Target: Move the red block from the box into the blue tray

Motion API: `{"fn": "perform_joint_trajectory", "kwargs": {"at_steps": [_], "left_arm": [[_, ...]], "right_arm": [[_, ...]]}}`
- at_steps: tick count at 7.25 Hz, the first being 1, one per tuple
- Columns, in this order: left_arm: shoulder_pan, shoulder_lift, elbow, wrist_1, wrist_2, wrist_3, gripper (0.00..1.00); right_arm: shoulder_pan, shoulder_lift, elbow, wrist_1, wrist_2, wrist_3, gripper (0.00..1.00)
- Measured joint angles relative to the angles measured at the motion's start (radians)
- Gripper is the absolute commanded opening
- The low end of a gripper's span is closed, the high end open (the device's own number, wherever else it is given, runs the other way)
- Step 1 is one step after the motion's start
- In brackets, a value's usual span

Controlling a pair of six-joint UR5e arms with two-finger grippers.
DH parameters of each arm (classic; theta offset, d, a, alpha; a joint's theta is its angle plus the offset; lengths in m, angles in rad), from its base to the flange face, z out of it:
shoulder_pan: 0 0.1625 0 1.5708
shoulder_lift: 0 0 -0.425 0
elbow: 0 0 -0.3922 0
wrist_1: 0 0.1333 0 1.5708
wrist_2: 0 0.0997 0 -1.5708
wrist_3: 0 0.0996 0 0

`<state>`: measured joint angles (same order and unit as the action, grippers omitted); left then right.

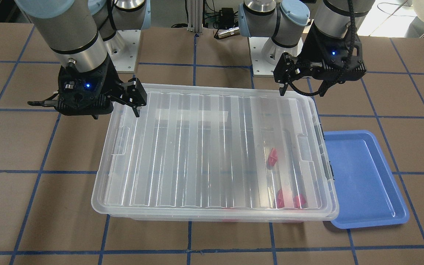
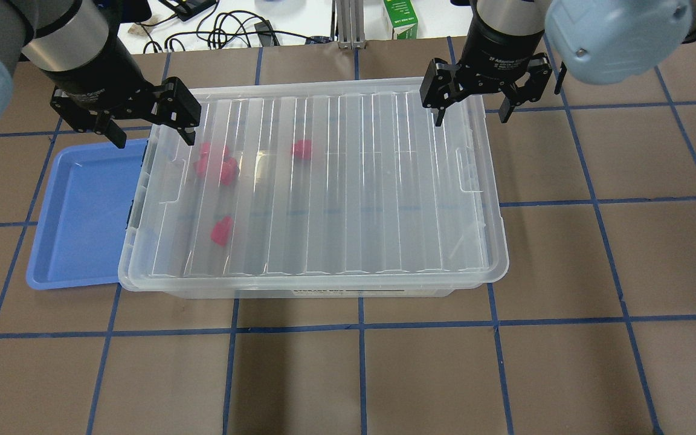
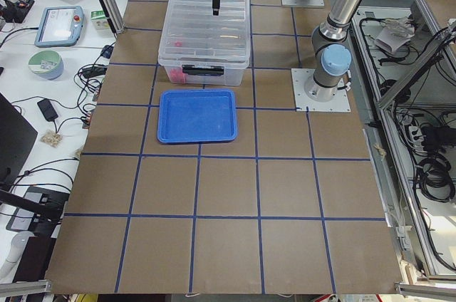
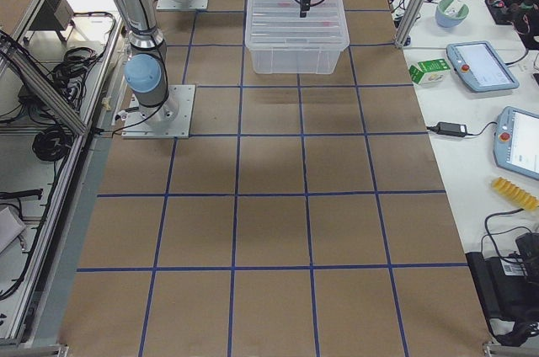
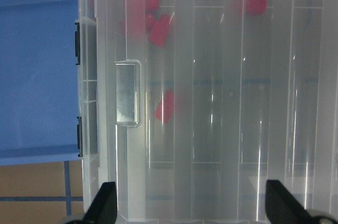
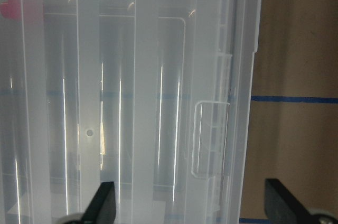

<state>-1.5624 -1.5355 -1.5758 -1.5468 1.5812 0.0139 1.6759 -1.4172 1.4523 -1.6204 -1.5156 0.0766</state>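
The box (image 2: 354,181), a large clear bin, stands mid-table with its ribbed lid on. Several red blocks lie inside, seen through the lid: one alone (image 2: 222,231), one further back (image 2: 302,149) and a cluster (image 2: 215,160). They also show in the left wrist view (image 5: 165,106) and the front view (image 1: 272,156). The blue tray (image 2: 82,211) lies empty against the box's left end, partly under its rim. My left gripper (image 2: 154,140) is open and empty, hovering over the box's far left corner. My right gripper (image 2: 470,118) is open and empty over the far right corner.
The brown table top has a blue tape grid. The two arm bases (image 1: 127,48) stand on the near side of the box. A green carton (image 2: 405,18) and cables lie beyond the far edge. Side benches hold tablets (image 4: 480,64) and a bowl.
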Motion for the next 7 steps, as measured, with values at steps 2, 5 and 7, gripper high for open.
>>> {"fn": "perform_joint_trajectory", "kwargs": {"at_steps": [2, 5, 7], "left_arm": [[-0.002, -0.002, -0.002, 0.001, -0.001, -0.002, 1.0], [0.003, 0.015, -0.011, -0.039, 0.0, 0.001, 1.0], [0.018, 0.017, -0.021, -0.012, -0.007, -0.002, 1.0]], "right_arm": [[-0.018, -0.003, 0.0, 0.002, 0.0, 0.003, 1.0], [-0.025, 0.0, 0.007, -0.02, 0.009, 0.001, 1.0], [-0.019, -0.006, 0.024, -0.031, 0.012, 0.0, 1.0]]}}
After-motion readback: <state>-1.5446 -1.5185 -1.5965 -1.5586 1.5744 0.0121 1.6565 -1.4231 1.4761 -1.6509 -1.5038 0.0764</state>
